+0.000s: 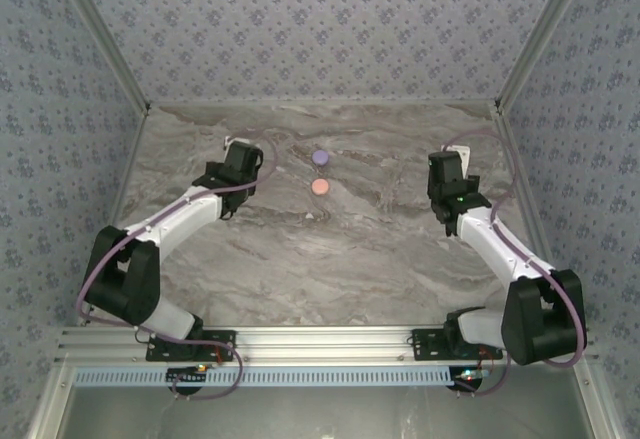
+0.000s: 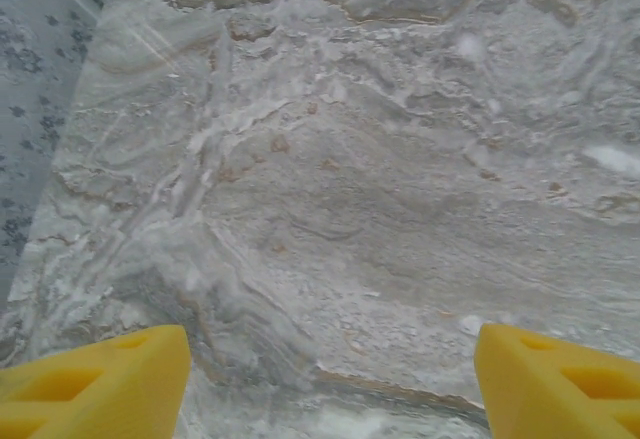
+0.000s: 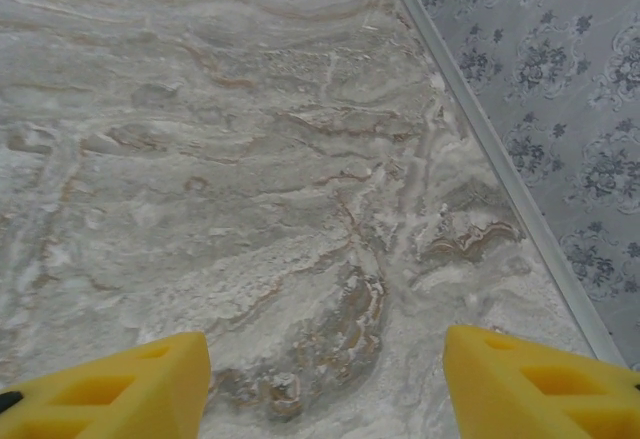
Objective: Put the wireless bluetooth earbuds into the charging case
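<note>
Marble-look tabletop (image 1: pixel 330 259) boxed in by blue-grey floral wallpaper (image 1: pixel 300 19), with both arms reaching out from the aluminium rail (image 1: pixel 330 339) at the near edge. Honestly, this looks like square one to me. Two little round cases sit near the middle toward the back: a lilac case (image 1: pixel 320 158) and a pink case (image 1: pixel 320 187) just in front of it, close together but not touching as far as I can tell. From above both read as plain flat discs, so I can't say whether either lid is up or whether anything is seated inside. The earbuds are too tiny for me to pick out for sure from overhead, so I can't tell you where they are. The left gripper (image 1: pixel 240 151) is in motion off to the left of the cases and the right gripper (image 1: pixel 452 164) well off to the right, neither one touching anything. On the wrist cams the left gripper (image 2: pixel 330 369) has its yellow fingers (image 2: pixel 100 384) spread wide with just bare marble between them, and it's the same for the right gripper (image 3: pixel 325 374), fingers (image 3: pixel 540 384) wide apart and holding nothing. So my read: nothing done yet, and finding the buds, getting a case open and seating them is all left to do. As for brands or labels, I can't read any writing anywhere, not on the cases, arms or walls.
</note>
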